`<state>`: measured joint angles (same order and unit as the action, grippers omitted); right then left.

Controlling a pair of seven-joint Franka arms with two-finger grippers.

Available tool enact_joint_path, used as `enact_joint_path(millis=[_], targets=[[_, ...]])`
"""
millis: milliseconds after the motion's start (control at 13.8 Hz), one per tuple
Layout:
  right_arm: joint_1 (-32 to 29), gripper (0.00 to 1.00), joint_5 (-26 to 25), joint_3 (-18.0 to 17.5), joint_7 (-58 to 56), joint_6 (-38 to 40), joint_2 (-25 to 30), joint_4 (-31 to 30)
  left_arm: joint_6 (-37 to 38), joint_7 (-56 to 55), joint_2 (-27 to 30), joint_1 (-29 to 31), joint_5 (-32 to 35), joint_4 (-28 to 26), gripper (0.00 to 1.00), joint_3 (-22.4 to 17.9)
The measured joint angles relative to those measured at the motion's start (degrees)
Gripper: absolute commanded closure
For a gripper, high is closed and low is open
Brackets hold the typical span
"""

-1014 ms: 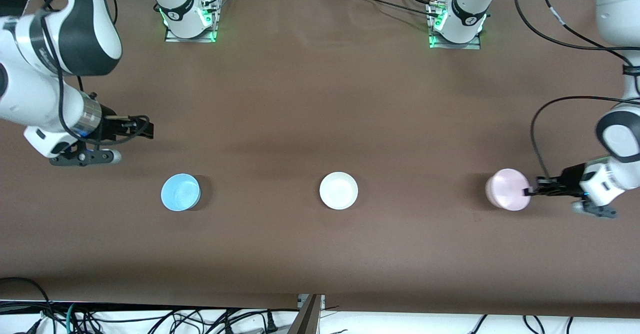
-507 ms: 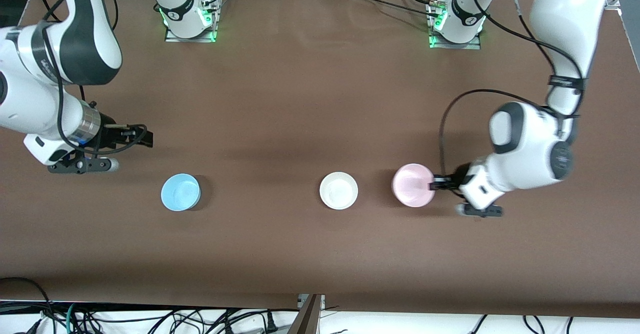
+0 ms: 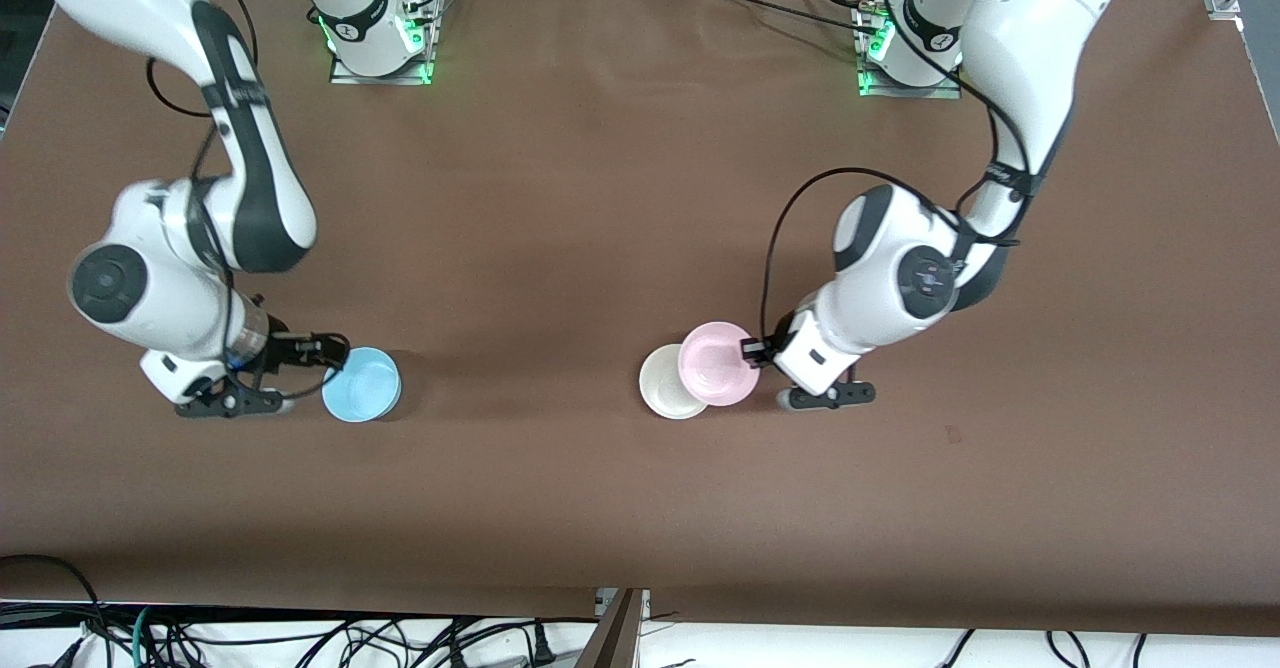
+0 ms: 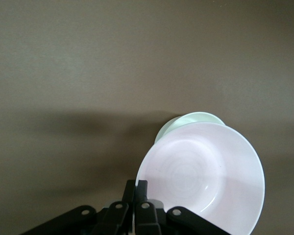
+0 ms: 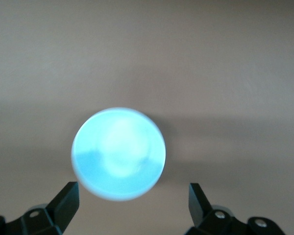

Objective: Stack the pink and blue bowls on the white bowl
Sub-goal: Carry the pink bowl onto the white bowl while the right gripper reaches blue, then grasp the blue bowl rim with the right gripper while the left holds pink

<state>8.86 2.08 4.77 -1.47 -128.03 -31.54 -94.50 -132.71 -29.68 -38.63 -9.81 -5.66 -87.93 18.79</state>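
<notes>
Left tool (image 3: 752,352) clamped tight on the rim of the pink bowl (image 3: 717,364), up in the air over the white bowl (image 3: 663,388). Pink bowl held mouth up, covering the part of the white bowl toward the left arm's end of the counter (image 3: 600,198). Same grip seen in the left wrist view: tool (image 4: 138,192) pinching the pink bowl's (image 4: 206,176) edge, a thin slice of the white bowl (image 4: 186,121) peeking out past it.

White bowl down on the brown counter, near the middle. Blue bowl (image 3: 362,384) down on the counter too, well apart from the white one, toward the right arm's end.

Right tool (image 3: 322,352) just beside the blue bowl, fingers spread wide apart, nothing in them. In the right wrist view, blue bowl (image 5: 118,153) between the two fingertips (image 5: 68,197) but a bit ahead of them, not touching.
</notes>
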Motion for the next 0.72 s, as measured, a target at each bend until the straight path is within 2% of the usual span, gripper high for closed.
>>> enact_joint_path(millis=[217,290,507,725], targets=[[-1.98,0.08,0.00,0.06,-2.70,-7.25,-5.02,0.11,-1.08,-4.66,-2.90,-2.75,4.61,3.26,1.00,0.03],[-2.33,0.14,0.12,0.06,-3.25,-8.65,-6.11,0.12,-2.04,-5.21,-3.62,-3.25,5.47,3.74,1.00,0.03],[-2.42,0.38,0.59,-0.08,-3.42,-9.90,-8.17,0.14,-4.10,-6.09,-5.24,-3.99,6.74,4.46,1.00,0.02],[-2.41,0.69,0.67,-0.16,-3.43,-9.91,-8.99,0.08,-4.76,-6.13,-6.11,-4.04,7.12,5.22,1.00,-0.11]])
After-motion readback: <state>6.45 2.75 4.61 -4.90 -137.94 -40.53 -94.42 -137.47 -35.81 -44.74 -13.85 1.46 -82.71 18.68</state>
